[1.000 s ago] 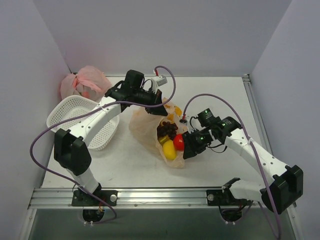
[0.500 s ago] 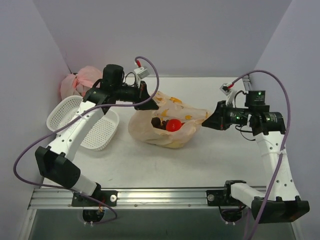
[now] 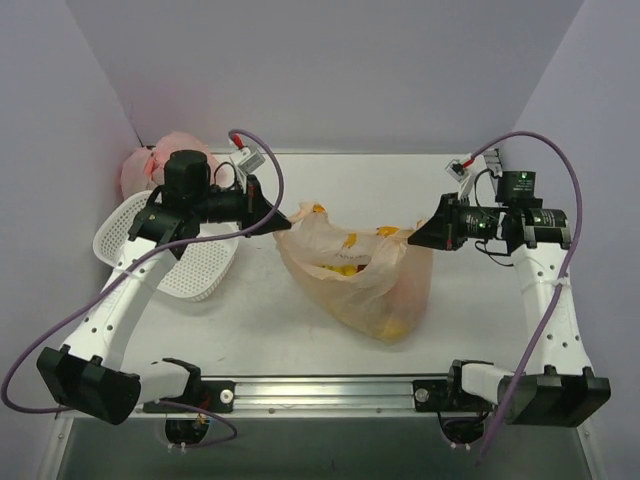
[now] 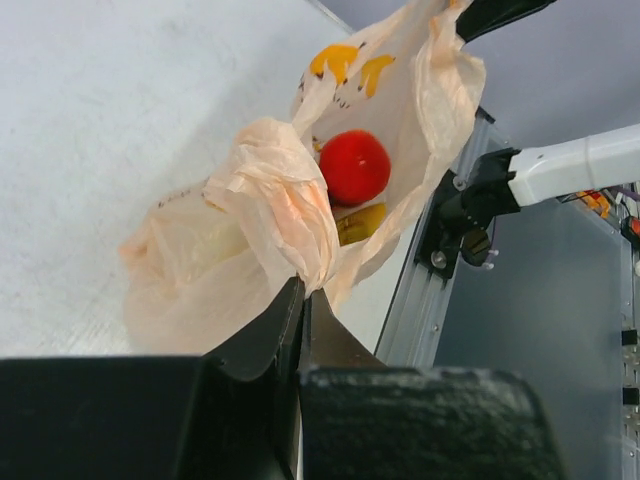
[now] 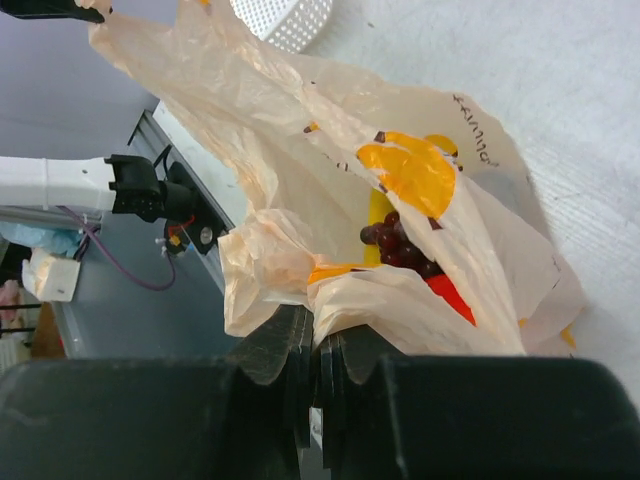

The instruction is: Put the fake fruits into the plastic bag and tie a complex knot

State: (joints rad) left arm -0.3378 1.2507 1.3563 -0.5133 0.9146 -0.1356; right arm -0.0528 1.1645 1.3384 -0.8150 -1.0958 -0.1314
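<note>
Far to the left of the banana-print bag [image 3: 365, 280], a knotted pink bag [image 3: 150, 168] sits in the back corner of the counter [image 3: 260, 320]. A white mesh basket [image 3: 112, 238] stands just in front of it, still well to the left of the printed bag. The left arm [image 3: 130, 290] passes over the basket, and the left fingers [image 3: 272, 220] reach the printed bag's upper left corner. In the left wrist view they are clenched on a bunched fold of its rim, with no gap between them. The thin, pale-orange bag hangs stretched between the two arms over the middle of the counter, its mouth pulled wide along the top and its belly sagging toward the near edge. Whether its bottom rests on the counter cannot be told from above. The fruits are inside it: a glossy red fruit [image 4: 353, 167] lies against a yellow piece [image 4: 362, 222], and the right wrist view shows a dark grape bunch [image 5: 398, 242] deep in the opening, beside more yellow and a sliver of red. At the bag's upper right corner the right fingers [image 3: 425, 232] are pressed together on another gathered fold of the rim. The right arm [image 3: 545, 300] rises behind them, to the right of the bag.
</note>
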